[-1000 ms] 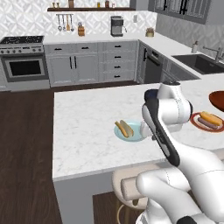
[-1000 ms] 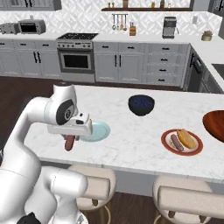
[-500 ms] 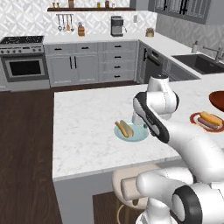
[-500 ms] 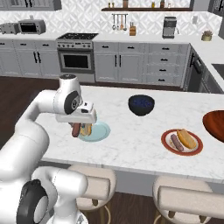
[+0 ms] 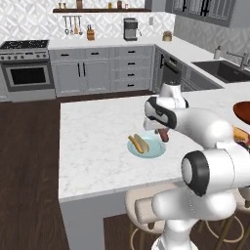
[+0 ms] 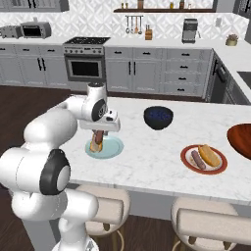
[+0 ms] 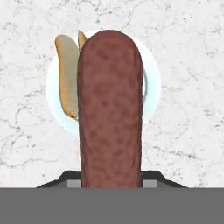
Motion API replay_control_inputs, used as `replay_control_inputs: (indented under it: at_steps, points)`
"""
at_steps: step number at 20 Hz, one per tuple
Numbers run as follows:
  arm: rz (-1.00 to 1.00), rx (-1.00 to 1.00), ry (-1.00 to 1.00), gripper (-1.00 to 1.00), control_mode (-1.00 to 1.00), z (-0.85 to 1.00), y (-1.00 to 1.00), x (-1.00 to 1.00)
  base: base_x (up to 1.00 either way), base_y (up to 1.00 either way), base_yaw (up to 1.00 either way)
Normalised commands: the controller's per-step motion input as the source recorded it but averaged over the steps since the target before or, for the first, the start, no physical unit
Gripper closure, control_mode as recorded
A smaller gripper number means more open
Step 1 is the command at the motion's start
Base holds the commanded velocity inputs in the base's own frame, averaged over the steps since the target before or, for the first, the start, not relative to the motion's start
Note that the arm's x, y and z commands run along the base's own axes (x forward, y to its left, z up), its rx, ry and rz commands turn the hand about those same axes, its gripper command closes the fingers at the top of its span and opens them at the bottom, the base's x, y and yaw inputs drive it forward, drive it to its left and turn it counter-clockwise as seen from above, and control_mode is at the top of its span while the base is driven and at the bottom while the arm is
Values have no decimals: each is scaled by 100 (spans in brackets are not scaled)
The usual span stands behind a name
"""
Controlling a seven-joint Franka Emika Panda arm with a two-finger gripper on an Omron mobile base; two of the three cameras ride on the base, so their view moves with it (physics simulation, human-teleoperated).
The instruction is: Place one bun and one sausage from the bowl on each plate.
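Note:
My gripper is shut on a dark red-brown sausage, which is held level just above the pale blue-green plate. On that plate lies a tan bun, to the left of the sausage in the hand view. The same plate, bun and held sausage appear in the left base view. Further right on the island, the red-brown-rimmed plate carries a sausage and a bun. The wide wooden bowl sits at the right edge.
A dark blue-black bowl stands on the white marble island behind the two plates. Two stools are tucked under the near edge. Grey cabinets, a stove and a sink counter line the far walls.
The arm has shifted the held sausage a short way to above the pale blue-green plate. The grip stays shut, and the plates and bowls have not moved.

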Motion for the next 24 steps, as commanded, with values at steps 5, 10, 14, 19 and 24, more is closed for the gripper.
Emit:
replay_control_inputs:
  at_steps: [5, 10, 14, 19, 24]
  points:
    - [9, -4, 0, 100, -100, -79, 0, 98, 0, 0, 0]
    - [9, -2, 1, 100, -100, -50, 0, 60, 0, 0, 0]
    - [10, 0, 0, 100, -100, -39, 0, 32, 0, 0, 0]
    - [4, 0, 3, -100, -100, -29, 0, 0, 0, 0, 0]
    - [1, 0, 4, -100, -100, -20, 0, -1, 0, 0, 0]
